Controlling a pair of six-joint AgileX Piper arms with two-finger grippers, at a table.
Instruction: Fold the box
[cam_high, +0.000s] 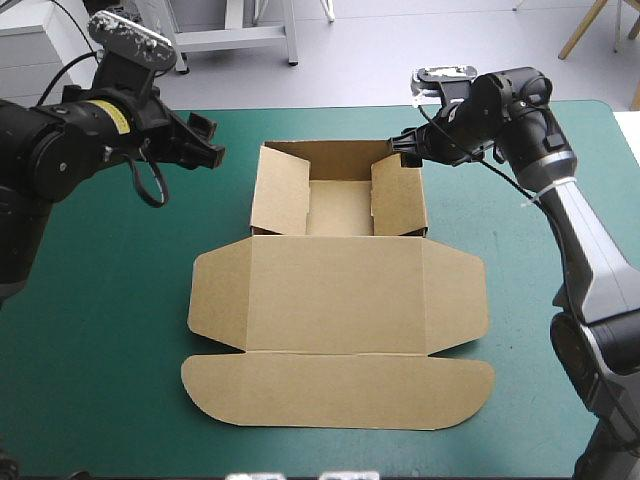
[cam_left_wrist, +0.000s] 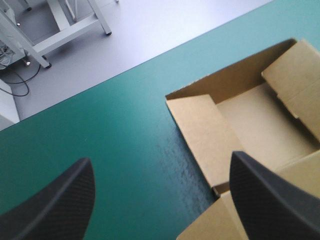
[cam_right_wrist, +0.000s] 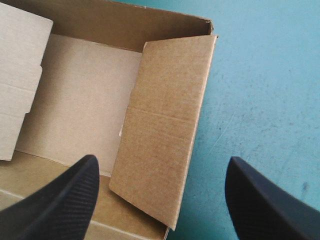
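The brown box (cam_high: 335, 300) lies mid-table as an open tray at the far side, with its lid and lid flaps spread flat toward the near edge. The tray's back wall and both side walls (cam_high: 397, 195) stand up, the side walls leaning inward. My left gripper (cam_high: 211, 142) hovers open just off the tray's far left corner, apart from the board; the left wrist view shows its black fingers (cam_left_wrist: 265, 200) wide apart over the cover beside the box (cam_left_wrist: 250, 125). My right gripper (cam_high: 402, 147) is open at the far right corner, and the right side wall (cam_right_wrist: 162, 130) is still below its fingers (cam_right_wrist: 60, 200).
The teal-green cover (cam_high: 100, 330) lies bare to the left, right and front of the box. The table's far edge (cam_left_wrist: 125, 70) runs close behind the tray, with grey floor beyond it.
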